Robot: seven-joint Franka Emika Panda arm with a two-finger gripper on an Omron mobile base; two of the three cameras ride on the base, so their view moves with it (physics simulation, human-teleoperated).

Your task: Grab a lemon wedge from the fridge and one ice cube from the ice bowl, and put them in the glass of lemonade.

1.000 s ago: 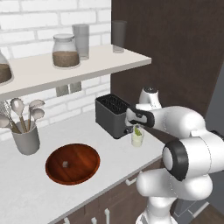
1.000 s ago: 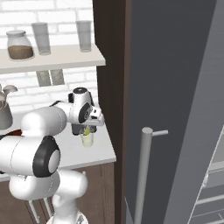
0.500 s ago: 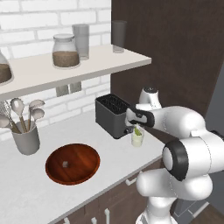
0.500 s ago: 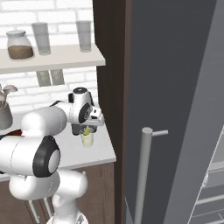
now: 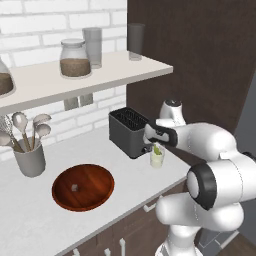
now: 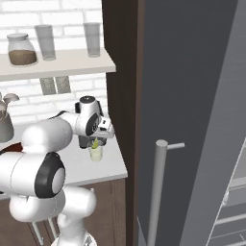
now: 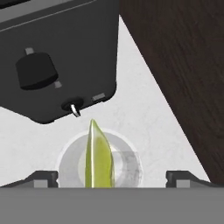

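Observation:
The glass of lemonade (image 5: 157, 158) (image 6: 96, 153) (image 7: 70, 162) stands on the white counter just right of the toaster. A pale yellow-green lemon wedge (image 7: 99, 159) stands upright inside it, tip up, also seen as a green sliver (image 5: 156, 150). Beside the wedge in the glass lies a faint translucent block (image 7: 125, 164). My gripper (image 5: 153, 147) (image 6: 96, 140) (image 7: 112, 177) hovers right above the glass, open, fingertips wide on either side and touching nothing. The wooden ice bowl (image 5: 95, 175) sits left on the counter with a tiny whitish ice cube (image 5: 74, 187). The grey fridge (image 6: 192, 96) stands at the right.
A black toaster (image 5: 127, 131) (image 7: 57, 57) sits close behind the glass. A dark brown cabinet (image 5: 200, 60) (image 7: 183, 65) walls the counter's right end. A grey utensil cup (image 5: 29, 159) stands far left. A shelf (image 5: 75, 80) above holds a jar and tall glasses. The fridge handle (image 6: 156, 192) is near.
My jaws have stayed wide open over the glass. The arm's elbow has sunk a little; the other things have stayed where they were.

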